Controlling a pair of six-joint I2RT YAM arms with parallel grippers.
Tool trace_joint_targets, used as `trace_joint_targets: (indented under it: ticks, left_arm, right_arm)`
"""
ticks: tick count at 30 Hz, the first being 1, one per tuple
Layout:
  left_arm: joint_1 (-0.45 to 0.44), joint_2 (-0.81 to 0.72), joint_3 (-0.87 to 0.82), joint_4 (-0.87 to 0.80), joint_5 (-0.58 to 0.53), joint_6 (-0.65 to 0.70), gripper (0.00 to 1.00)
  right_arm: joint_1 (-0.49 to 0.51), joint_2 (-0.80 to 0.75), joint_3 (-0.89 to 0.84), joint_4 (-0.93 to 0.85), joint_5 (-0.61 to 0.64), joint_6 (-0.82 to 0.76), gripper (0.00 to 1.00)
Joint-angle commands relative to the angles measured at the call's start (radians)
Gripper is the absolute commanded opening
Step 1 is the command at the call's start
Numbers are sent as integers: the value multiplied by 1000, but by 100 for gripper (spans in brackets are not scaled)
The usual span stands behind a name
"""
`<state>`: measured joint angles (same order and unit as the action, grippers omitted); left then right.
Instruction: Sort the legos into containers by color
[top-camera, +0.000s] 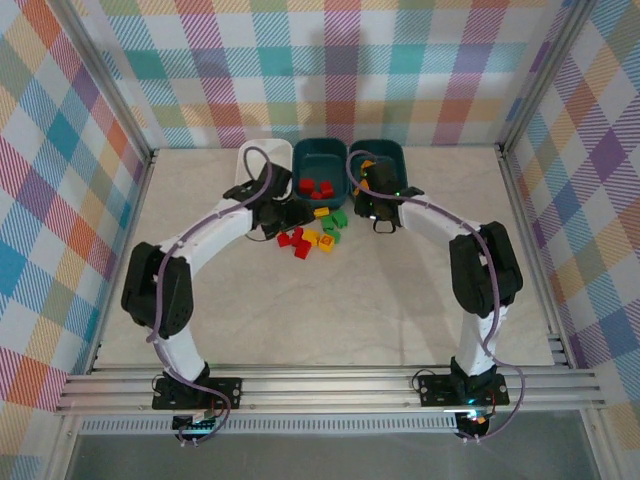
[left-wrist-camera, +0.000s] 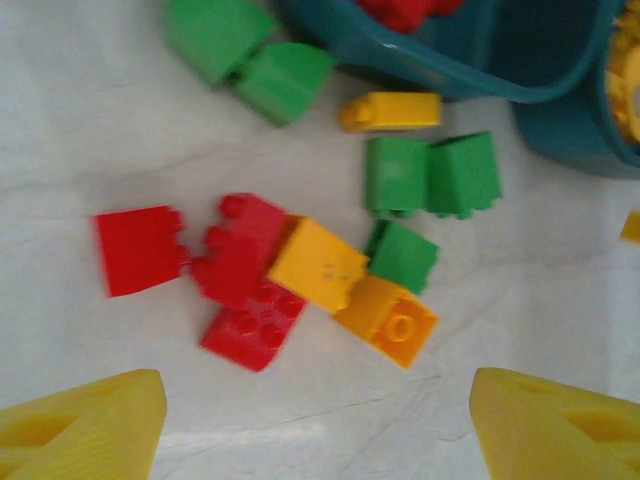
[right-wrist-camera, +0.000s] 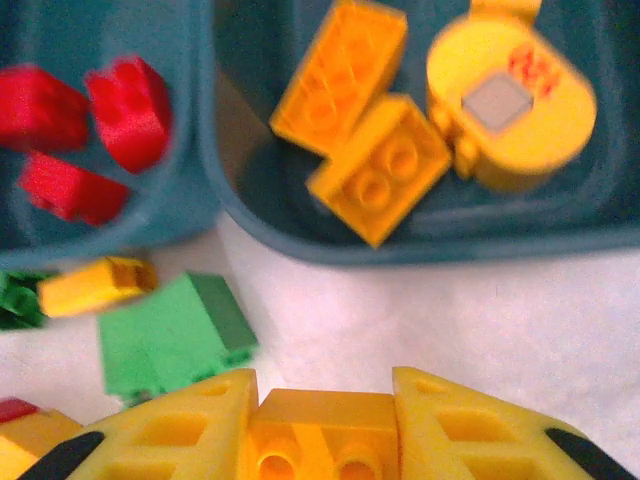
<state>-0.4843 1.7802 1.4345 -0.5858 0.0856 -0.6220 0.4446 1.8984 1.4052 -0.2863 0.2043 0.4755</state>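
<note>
Right gripper (right-wrist-camera: 322, 395): pinching an orange brick (right-wrist-camera: 322, 440), just short of the teal tub (right-wrist-camera: 400, 245) that holds the other orange bricks.
Left gripper (left-wrist-camera: 320, 420): spread and empty, above the pile (left-wrist-camera: 318, 262) of red, yellow and green bricks on the table, near the red tub (left-wrist-camera: 480, 60).
Risks: letting go before the rim would drop the brick outside. The pile is tightly packed, so one closing grip may catch two colours.

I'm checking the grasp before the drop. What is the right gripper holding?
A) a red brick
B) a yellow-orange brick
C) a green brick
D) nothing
B: the right wrist view shows a yellow-orange brick clamped in the right gripper, a finger pressed against each side.
</note>
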Motion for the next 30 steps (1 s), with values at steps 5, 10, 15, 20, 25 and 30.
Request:
trace_joint_targets:
  ticks: [5, 10, 15, 20, 25, 30]
  left_arm:
    - [-33, 145, 145, -97, 18, 66, 75]
    - [-36, 195, 210, -126, 13, 95, 74]
    - [-36, 244, 260, -128, 31, 101, 74]
    - [-90, 340, 391, -184, -13, 139, 72]
    - [-136, 474, 562, -280, -115, 235, 70]
    - [-139, 573, 671, -316, -106, 240, 70]
  right_arm:
    - [-94, 150, 227, -68, -56, -23, 38]
    - [-116, 221, 378, -148, -66, -28, 67]
    - [-117, 90, 257, -60, -75, -13, 72]
    - [-112, -104, -34, 48, -96, 65, 72]
    - [-109, -288, -327, 94, -98, 96, 73]
    - [-110, -375, -482, 98, -86, 71, 77]
